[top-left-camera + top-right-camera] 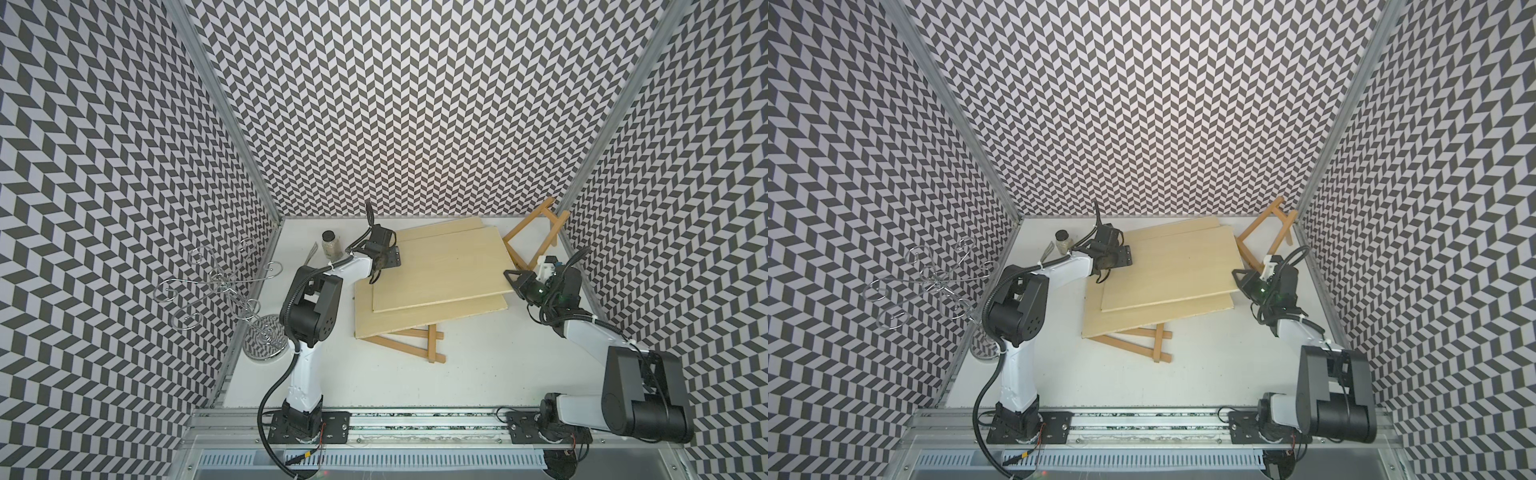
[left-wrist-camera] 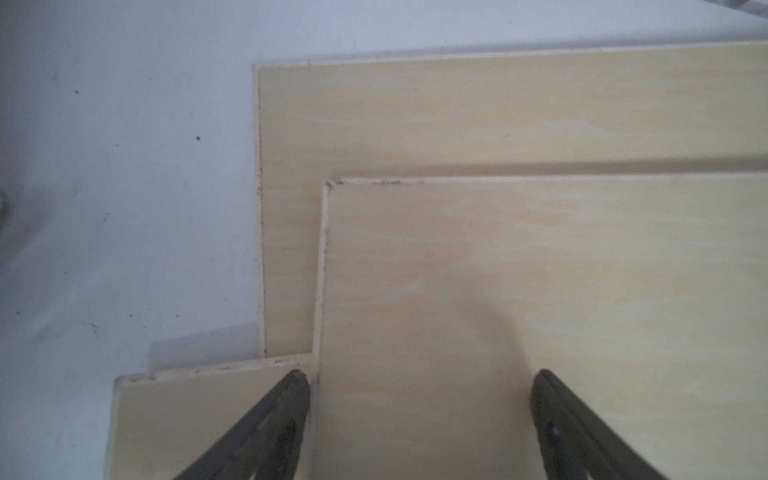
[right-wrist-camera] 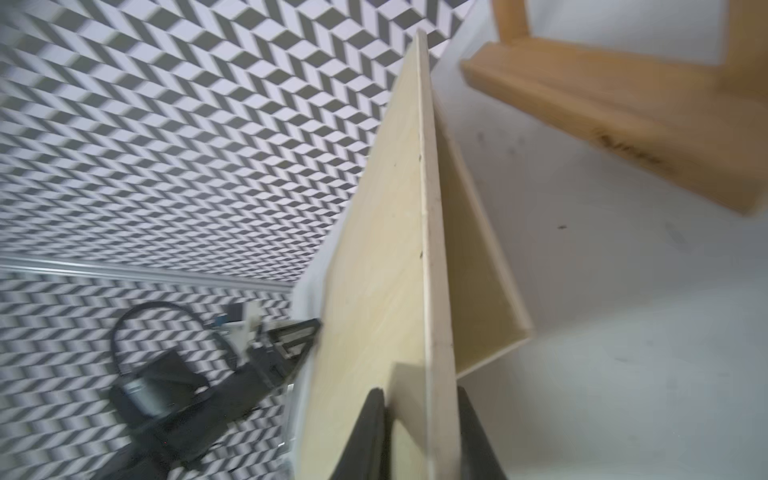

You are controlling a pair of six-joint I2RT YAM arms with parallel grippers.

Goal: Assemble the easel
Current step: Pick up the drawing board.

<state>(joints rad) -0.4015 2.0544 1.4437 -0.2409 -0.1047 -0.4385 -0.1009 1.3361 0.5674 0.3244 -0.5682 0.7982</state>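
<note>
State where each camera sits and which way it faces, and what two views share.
Top views: high behind the arms' bases, looking down and forward at the table; the left gripper and right gripper show with their whole arms.
Left wrist: on the left arm, looking down past its open fingers at a corner of the top board and the board under it.
Right wrist: on the right arm, looking along the top board, clamped in its fingers, toward the easel frame.
Shared: both wrist views show the top board.
</note>
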